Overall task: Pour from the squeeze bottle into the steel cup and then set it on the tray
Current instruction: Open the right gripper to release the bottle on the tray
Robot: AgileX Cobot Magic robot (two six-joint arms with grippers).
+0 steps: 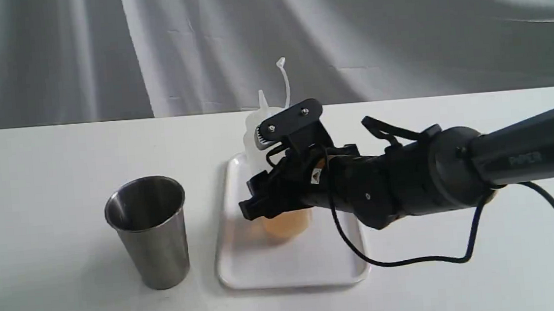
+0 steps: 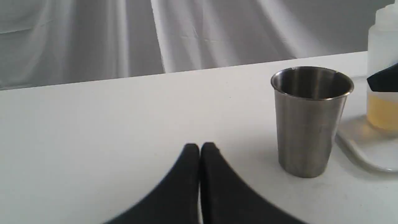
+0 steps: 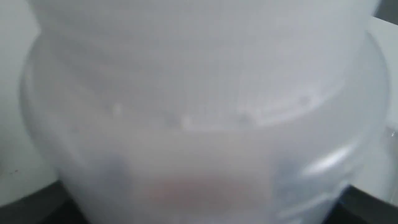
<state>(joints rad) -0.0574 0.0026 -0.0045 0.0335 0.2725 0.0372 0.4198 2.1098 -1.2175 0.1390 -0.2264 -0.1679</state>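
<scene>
The squeeze bottle (image 1: 286,224) stands upright on the tray (image 1: 291,268), amber liquid in its lower part, its cap strap sticking up. My right gripper (image 1: 254,173) reaches in from the right, with one finger behind the bottle and one in front, shut on its body. In the right wrist view the bottle (image 3: 199,109) fills the picture between dark fingers (image 3: 28,202). The steel cup (image 1: 149,230) stands upright left of the tray, apart from it. My left gripper (image 2: 199,149) is shut and empty, well above the table left of the steel cup (image 2: 311,124); the exterior view does not show it.
The white table runs to a draped grey backdrop. A black cable (image 1: 414,261) from the right arm lies on the table beside the tray's right edge. The left wrist view catches the tray's corner (image 2: 367,152) and the bottle (image 2: 382,46) past the cup.
</scene>
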